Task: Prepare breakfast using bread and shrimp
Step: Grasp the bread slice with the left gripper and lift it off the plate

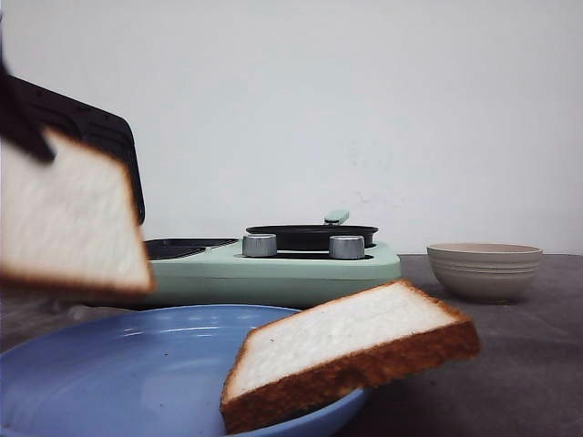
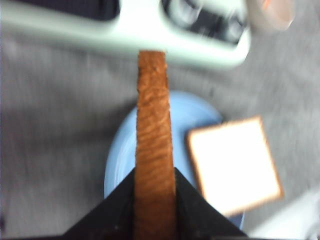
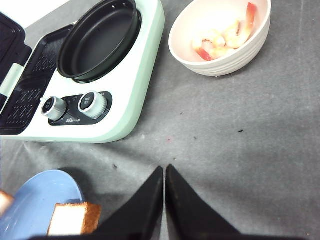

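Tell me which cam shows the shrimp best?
Right wrist view: it looks down into the bowl, so the pinkish shrimp pieces show clearly. The front view shows only the bowl's side, contents hidden. The left wrist view catches a blurred slice of the bowl at its edge, with a faint orange hint inside.

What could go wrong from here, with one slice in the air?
1. The left claw pinches the lifted white bread slice by its crust edge only; it could tear or slip out.
2. The second white bread slice overhangs the round blue plate's rim and could tip onto the grey table.
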Action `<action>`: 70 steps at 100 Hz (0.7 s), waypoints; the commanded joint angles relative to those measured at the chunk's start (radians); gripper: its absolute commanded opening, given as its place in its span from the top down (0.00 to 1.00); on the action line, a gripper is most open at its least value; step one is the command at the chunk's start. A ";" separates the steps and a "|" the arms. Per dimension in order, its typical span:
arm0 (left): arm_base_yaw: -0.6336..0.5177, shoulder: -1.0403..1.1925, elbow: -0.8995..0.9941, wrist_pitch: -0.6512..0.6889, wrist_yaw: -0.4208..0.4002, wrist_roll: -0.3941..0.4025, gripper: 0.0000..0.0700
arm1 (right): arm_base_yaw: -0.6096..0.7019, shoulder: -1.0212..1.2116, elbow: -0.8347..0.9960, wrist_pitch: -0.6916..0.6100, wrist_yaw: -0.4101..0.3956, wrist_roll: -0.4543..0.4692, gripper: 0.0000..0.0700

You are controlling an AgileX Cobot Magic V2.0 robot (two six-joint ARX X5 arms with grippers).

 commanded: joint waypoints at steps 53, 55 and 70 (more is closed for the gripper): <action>-0.005 0.164 0.149 0.324 -0.229 0.232 0.99 | 0.000 0.003 0.014 -0.005 -0.001 -0.043 1.00; -0.005 0.178 0.160 0.328 -0.229 0.246 0.99 | 0.000 0.003 0.014 -0.006 -0.001 -0.047 1.00; -0.005 0.303 0.267 0.351 -0.264 0.352 0.99 | 0.000 0.003 0.014 -0.009 0.001 -0.062 1.00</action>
